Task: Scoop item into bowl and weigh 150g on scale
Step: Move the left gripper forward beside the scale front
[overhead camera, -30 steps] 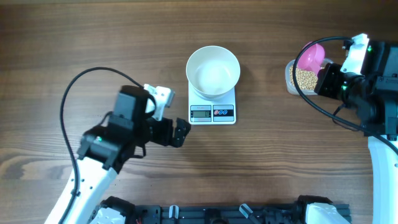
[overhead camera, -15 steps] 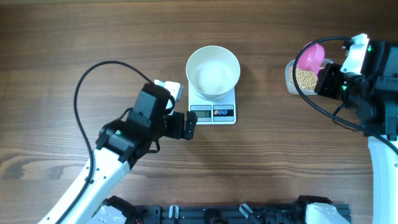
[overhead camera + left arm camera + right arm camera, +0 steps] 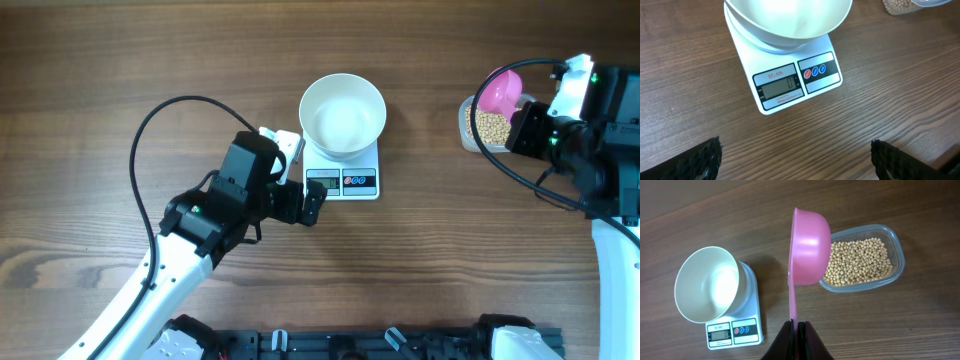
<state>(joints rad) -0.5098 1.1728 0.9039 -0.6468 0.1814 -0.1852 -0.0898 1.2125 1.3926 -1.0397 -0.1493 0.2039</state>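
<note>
We are at the very start: the bowl (image 3: 342, 114) sits empty on the scale (image 3: 341, 180), upper centre of the overhead frame, its display showing zero. All the beans (image 3: 489, 126) lie in the clear tub (image 3: 898, 250) at the right edge. Our right fingers (image 3: 785, 344) are pressed together on the handle of the pink scoop (image 3: 810, 250), held over the tub. Our left fingers (image 3: 702, 159) are spread wide, holding nothing, above the desk (image 3: 450, 260) just before the scale. Scooping, pouring and weighing all remain.
</note>
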